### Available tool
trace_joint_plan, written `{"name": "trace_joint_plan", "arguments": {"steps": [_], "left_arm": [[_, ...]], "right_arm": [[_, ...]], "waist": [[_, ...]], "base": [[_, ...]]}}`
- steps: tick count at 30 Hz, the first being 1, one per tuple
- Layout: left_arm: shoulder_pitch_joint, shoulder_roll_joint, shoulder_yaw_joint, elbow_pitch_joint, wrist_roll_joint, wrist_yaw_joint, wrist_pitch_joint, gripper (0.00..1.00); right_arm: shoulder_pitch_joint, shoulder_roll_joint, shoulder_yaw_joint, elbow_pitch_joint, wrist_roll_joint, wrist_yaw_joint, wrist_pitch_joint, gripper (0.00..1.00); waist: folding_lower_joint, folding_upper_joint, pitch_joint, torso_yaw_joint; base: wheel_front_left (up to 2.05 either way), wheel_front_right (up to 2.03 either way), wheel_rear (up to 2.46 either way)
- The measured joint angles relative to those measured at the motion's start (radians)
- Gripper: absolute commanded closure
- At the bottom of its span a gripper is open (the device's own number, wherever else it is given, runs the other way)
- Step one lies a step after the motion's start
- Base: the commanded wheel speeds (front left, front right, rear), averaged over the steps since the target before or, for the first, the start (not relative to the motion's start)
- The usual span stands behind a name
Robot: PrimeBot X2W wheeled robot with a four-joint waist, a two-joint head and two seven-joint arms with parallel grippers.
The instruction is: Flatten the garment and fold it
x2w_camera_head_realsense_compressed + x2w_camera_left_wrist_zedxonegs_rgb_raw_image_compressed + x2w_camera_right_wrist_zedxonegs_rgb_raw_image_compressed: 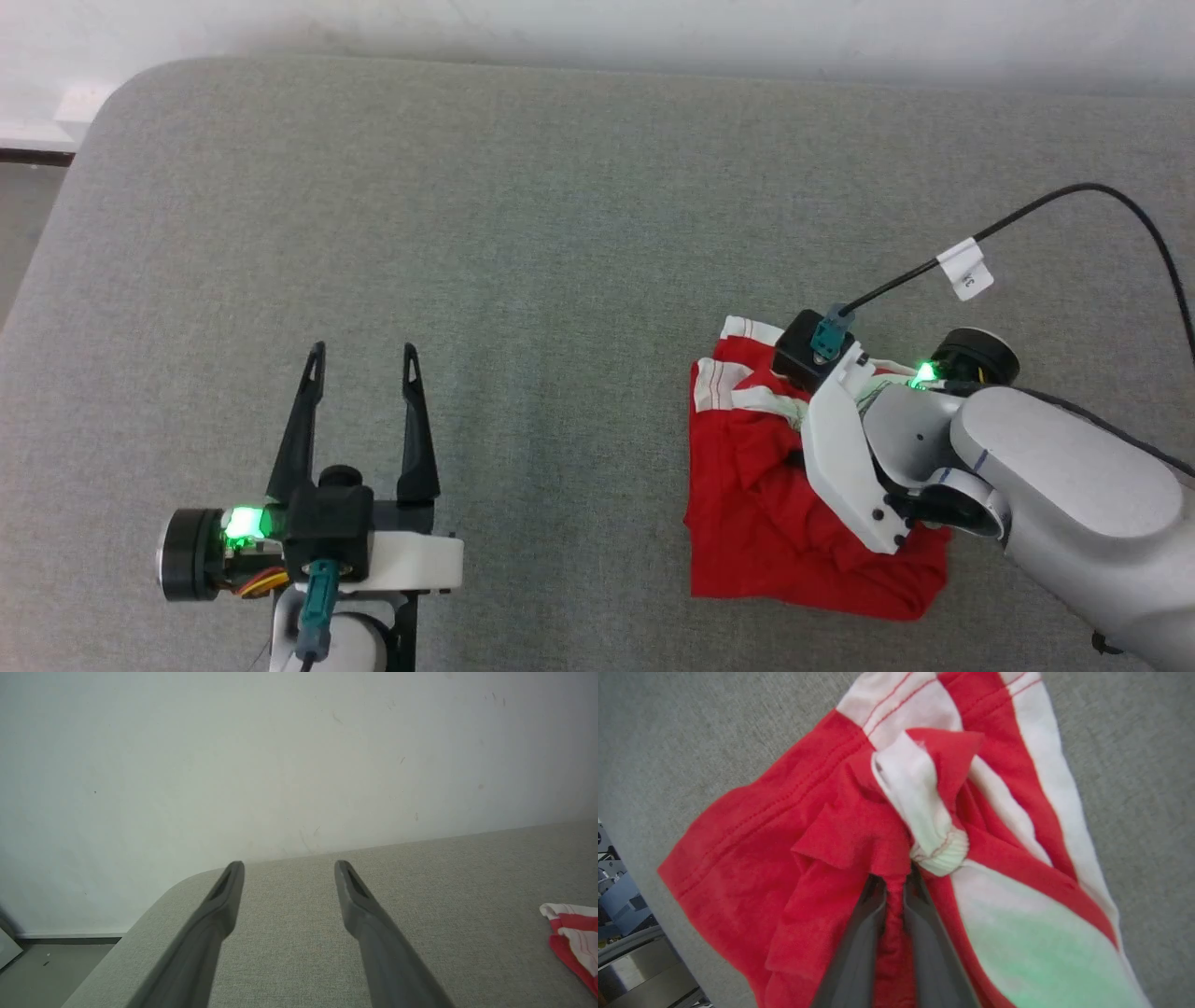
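Head view: the garment point(794, 523) sits bunched on the right side of the grey cushion point(560, 233), striped hem at the far end, well apart from the left gripper point(363, 350). That one hovers with fingers spread wide, holding nothing. Your right forearm point(1074, 485) covers the right gripper's fingers here, so you get no read on the grip from this angle.

Left wrist view: the fingers are apart over bare cushion, facing the wall point(280, 742). Only a corner of the garment shows, at the right edge.

Right wrist view: this fills the gap. The right gripper point(894, 891) has its fingers nearly together, pinching a red ridge of cloth just beside a rolled white hem. It's probably more than one layer, though the folds make that hard to confirm.

Risks:
- If you lift on a multi-layer pinch, the whole heap comes up instead of spreading.
- Thin fabric can slip out of a narrow pinch.
- This view also shows the cushion edge near the cloth, so a pull that way could drag it off.
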Motion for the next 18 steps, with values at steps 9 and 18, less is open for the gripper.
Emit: {"name": "trace_joint_plan", "arguments": {"steps": [9, 18], "left_arm": [[0.016, 0.011, 0.014, 0.028, 0.000, 0.001, 0.000, 0.00], [0.049, 0.030, 0.047, 0.047, -0.013, -0.016, 0.000, 0.00]], "right_arm": [[-0.026, -0.025, 0.027, -0.035, 0.028, 0.001, -0.242, 0.00], [0.002, -0.114, -0.253, -0.125, -0.075, 0.001, -0.593, 0.00]], "waist": [[-0.0001, 0.0000, -0.023, -0.018], [-0.0003, 0.0000, -0.085, -0.097]], "base": [[0.00, 0.00, 0.00], [0.00, 0.00, 0.00]]}}
